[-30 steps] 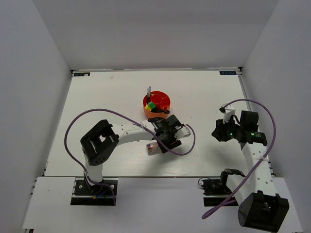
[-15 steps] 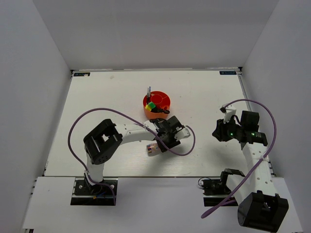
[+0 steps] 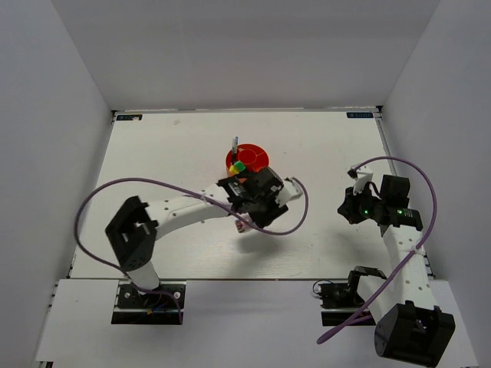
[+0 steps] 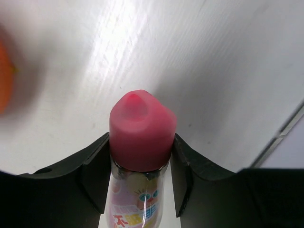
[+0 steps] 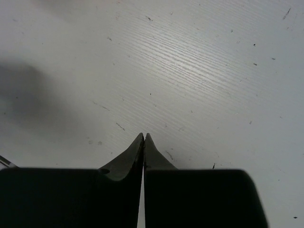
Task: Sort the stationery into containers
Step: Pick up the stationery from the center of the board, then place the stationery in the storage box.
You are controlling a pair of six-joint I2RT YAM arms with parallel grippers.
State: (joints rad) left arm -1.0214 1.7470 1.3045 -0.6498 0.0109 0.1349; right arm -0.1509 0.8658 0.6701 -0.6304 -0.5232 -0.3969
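Left gripper (image 4: pixel 141 140) closed on the clear pink-capped tube (image 4: pixel 142 128), both black fingers (image 4: pixel 95 171) pressed to the sides of the cap, cap pointing away from the wrist, printed body running back between the jaws. Against a second earlier: jaws narrowed from a wider spread onto the tube, then carried with it off the near middle of the table (image 3: pixel 169 153) toward the far side, arm stretched further out. In the overhead view, tube end just showing below the gripper head, near the orange-red organiser (image 3: pixel 261 153) but not over it; in the left wrist view, only a blurred orange edge at the left margin, bare table beneath the cap. Raised clear of the surface. Right gripper (image 5: pixel 143 137) newly pinched tight, fingertips meeting, nothing between them, parked over bare table well to the right, apart from the work. Already standing in the organiser: green- and yellow-capped markers (image 3: pixel 238 166) and a thin pen (image 3: pixel 235 143). Meaning for the task: pick completed, transfer under way, tube not yet placed; remaining, by judgement, a short carry over the rim and a release into a free compartment, with some risk of knocking the upright items on approach
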